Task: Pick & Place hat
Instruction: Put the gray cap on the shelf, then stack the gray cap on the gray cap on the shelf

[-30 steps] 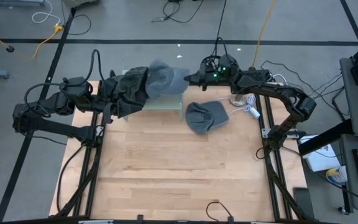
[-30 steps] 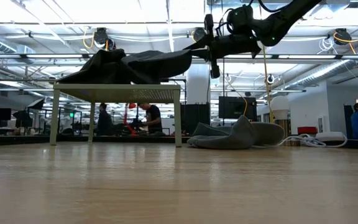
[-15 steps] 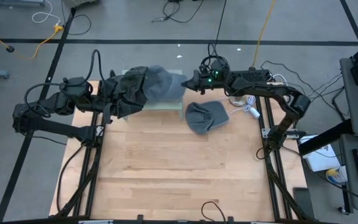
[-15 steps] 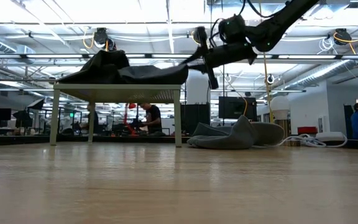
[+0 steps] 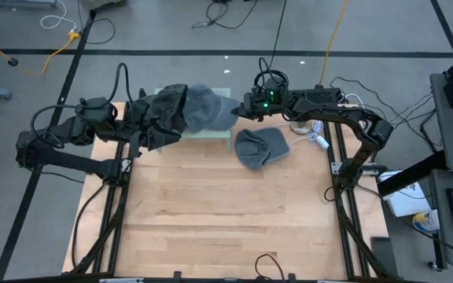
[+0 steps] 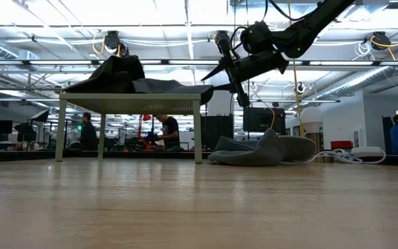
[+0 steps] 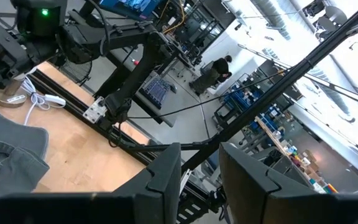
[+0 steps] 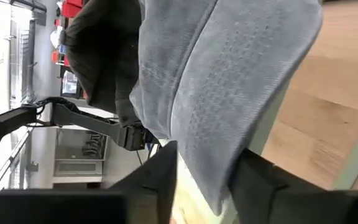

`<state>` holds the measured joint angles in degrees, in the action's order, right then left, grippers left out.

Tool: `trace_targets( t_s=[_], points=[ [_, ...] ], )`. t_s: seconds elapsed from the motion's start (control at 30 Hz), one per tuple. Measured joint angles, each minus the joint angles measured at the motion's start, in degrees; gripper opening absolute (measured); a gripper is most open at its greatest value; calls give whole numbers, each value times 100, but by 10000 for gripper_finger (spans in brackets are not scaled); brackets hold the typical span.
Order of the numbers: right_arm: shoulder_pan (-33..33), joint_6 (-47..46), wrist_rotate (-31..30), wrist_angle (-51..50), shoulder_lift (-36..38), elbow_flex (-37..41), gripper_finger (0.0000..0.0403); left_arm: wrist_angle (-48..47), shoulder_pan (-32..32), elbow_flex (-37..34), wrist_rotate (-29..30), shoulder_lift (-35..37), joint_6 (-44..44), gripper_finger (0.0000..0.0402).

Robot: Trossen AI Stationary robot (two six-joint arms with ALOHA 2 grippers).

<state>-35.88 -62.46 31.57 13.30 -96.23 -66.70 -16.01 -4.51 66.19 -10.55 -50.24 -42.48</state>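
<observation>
A grey hat (image 5: 204, 108) lies on a small pale stand (image 6: 130, 100) at the far side of the table, its brim (image 8: 229, 93) reaching over the stand's right end. My right gripper (image 6: 214, 77) is open at that end, a finger on either side of the brim's tip. A second grey hat (image 5: 259, 147) lies flat on the wooden table just right of the stand. My left gripper (image 7: 197, 180) is open and points level at the stand's left end. In the high view it shows in front of a dark heap of cloth (image 5: 157, 118).
The dark cloth heap (image 6: 116, 72) fills the stand's left half. A white cable (image 5: 314, 137) lies by the far right edge, next to the second hat. The near half of the table (image 5: 226, 220) is bare wood. People stand in the room behind (image 6: 166, 131).
My right gripper has sunk toward the stand, tipped its fingers downward and opened, letting go of the grey hat's brim. The hat, held up by its brim a second ago, now lies on the stand beside the dark cloth.
</observation>
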Motion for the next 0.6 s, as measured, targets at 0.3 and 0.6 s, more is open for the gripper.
trace_targets(
  t_s=[0.3,0.6],
  points=[
    [-132,49,-17,-442,1,0,229,1,0,0,-13,0,2,113],
    [-216,278,37,-616,2,0,271,2,0,0,-15,0,4,113]
  ],
)
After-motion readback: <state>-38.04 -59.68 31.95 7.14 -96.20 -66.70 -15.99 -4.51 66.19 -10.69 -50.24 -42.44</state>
